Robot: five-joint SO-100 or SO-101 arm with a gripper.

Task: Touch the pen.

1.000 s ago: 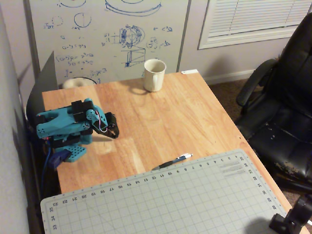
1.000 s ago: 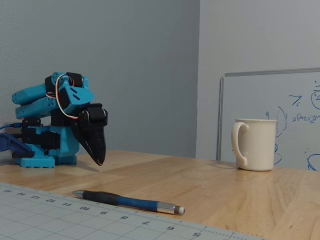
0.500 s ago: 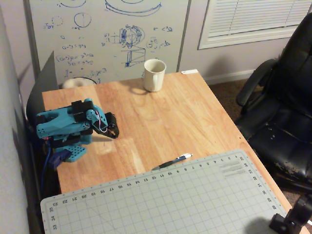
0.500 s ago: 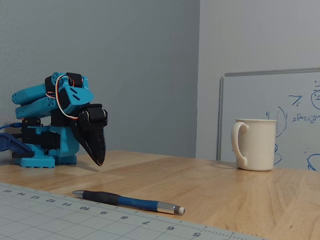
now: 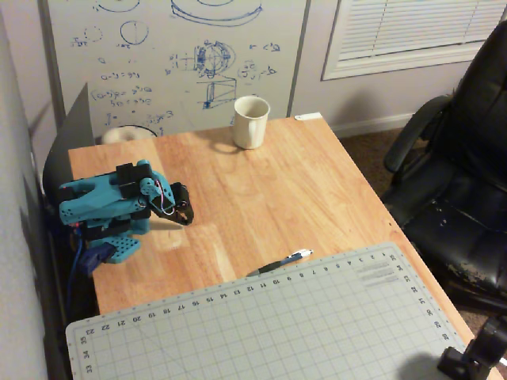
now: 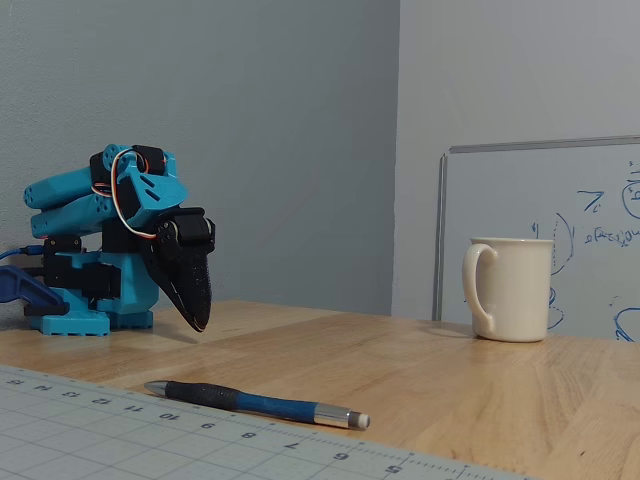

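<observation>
Overhead view shows the pen (image 5: 279, 264) lying well forward of the clenched, empty end effector (image 5: 185, 215), beside the cutting mat (image 5: 317, 324); light, stiff and rollable, best touched mid-barrel

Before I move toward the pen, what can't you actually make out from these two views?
- Gripper: jaws look closed in the fixed view; in the overhead view it is too small to confirm.
- Pen: tiny overhead; whether it touches the cutting mat is unclear.
- Mug: inside hidden by its wall in the fixed view.
- Whiteboard: cut off by the right edge.
</observation>
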